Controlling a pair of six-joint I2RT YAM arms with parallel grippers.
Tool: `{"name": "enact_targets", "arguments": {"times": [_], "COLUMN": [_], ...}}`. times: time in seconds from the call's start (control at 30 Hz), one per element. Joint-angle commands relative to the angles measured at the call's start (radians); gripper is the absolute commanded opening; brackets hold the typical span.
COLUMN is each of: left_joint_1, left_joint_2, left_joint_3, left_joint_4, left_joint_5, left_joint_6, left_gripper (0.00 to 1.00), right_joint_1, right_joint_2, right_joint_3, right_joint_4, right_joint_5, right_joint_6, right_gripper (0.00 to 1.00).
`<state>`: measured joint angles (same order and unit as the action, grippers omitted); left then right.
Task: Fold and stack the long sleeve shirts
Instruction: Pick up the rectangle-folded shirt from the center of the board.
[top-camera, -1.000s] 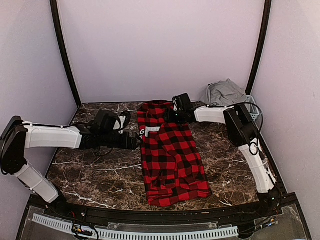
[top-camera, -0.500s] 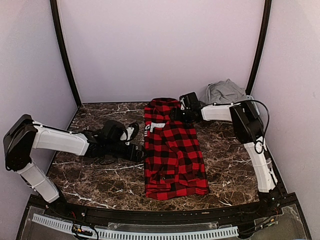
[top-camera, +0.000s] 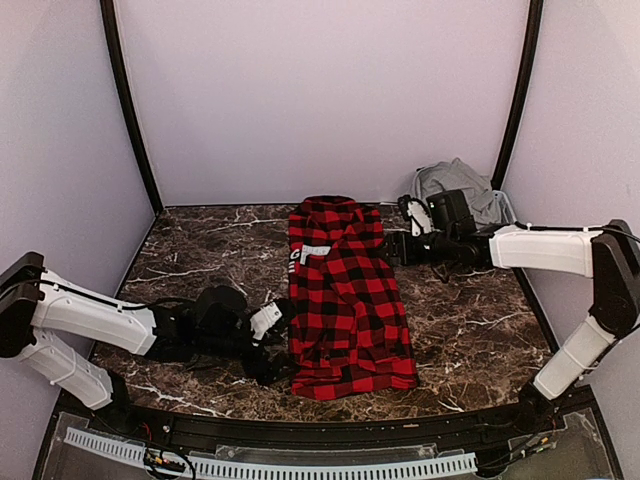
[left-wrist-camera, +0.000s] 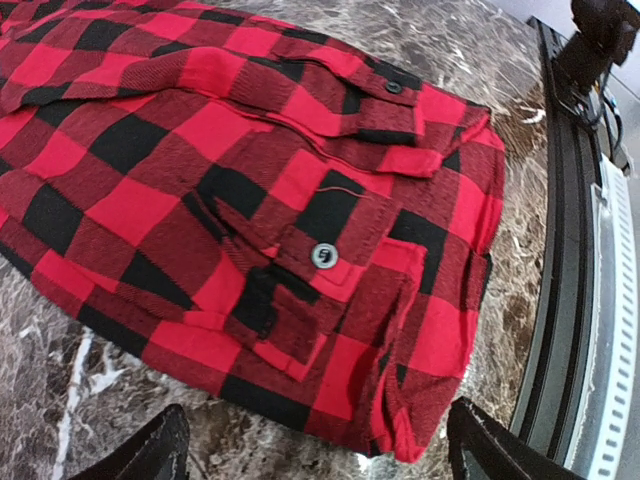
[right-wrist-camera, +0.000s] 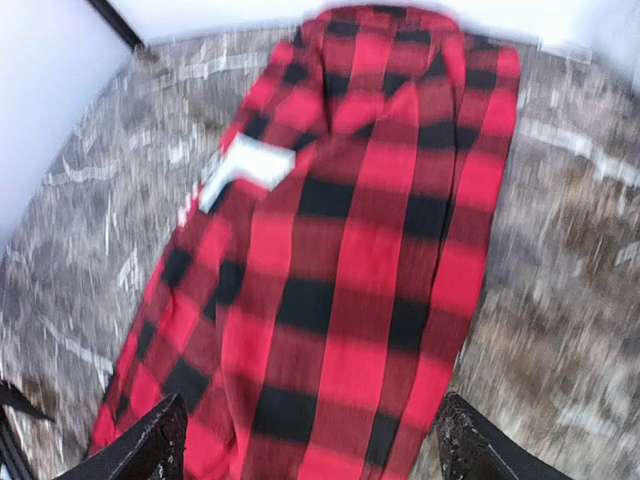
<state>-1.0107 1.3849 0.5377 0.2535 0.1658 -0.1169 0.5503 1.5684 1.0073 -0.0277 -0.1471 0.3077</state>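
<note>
A red-and-black check long sleeve shirt (top-camera: 345, 295) lies folded into a long strip down the middle of the table, a white patch on its left side. It also shows in the left wrist view (left-wrist-camera: 250, 200) and the right wrist view (right-wrist-camera: 350, 270). My left gripper (top-camera: 275, 345) is open and empty, low beside the shirt's near left corner. My right gripper (top-camera: 392, 247) is open and empty, just off the shirt's far right edge. A plain light grey shirt (top-camera: 455, 185) sits bunched at the back right.
A pale blue slatted basket (top-camera: 508, 212) holds the grey shirt in the back right corner. The table's black front rail (left-wrist-camera: 570, 290) runs close to the shirt's near end. Dark marble table (top-camera: 200, 250) shows on both sides of the shirt.
My left gripper slid toward the near end of the shirt's left edge. My right gripper drew back to the right, off the shirt's far end. The shirt lies straighter.
</note>
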Motion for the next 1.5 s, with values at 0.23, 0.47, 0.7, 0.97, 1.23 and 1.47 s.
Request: {"name": "enact_targets", "arguments": {"times": [0.23,0.47,0.7,0.97,1.23,1.47], "left_joint_1": [-0.144,-0.158,-0.161,-0.161,-0.161,-0.161], "left_joint_2": [0.183,0.282,0.325,0.261,0.182,0.071], "left_joint_3": [0.122,0.17,0.188,0.171,0.094,0.02], "left_joint_4": [-0.057,-0.093,-0.162,-0.247,-0.21,-0.22], "left_joint_5": [-0.076,-0.154,-0.096,-0.012,0.113,0.118], "left_joint_6": [0.224,0.267,0.261,0.146,-0.037,-0.157], "left_gripper": [0.87,0.78,0.41,0.01,0.0,0.0], "right_joint_1": [0.102,0.133,0.26,0.518,0.759,0.891], "right_joint_2": [-0.253,-0.381,-0.458,-0.52,-0.433,-0.301], "right_joint_3": [-0.237,-0.323,-0.382,-0.442,-0.45,-0.39], "right_joint_4": [-0.196,-0.245,-0.278,-0.253,-0.205,-0.227], "right_joint_5": [-0.086,-0.149,-0.096,0.12,0.345,0.402], "right_joint_6": [0.066,0.117,0.171,0.198,0.219,0.162], "right_gripper": [0.82,0.82,0.81,0.79,0.8,0.82]}}
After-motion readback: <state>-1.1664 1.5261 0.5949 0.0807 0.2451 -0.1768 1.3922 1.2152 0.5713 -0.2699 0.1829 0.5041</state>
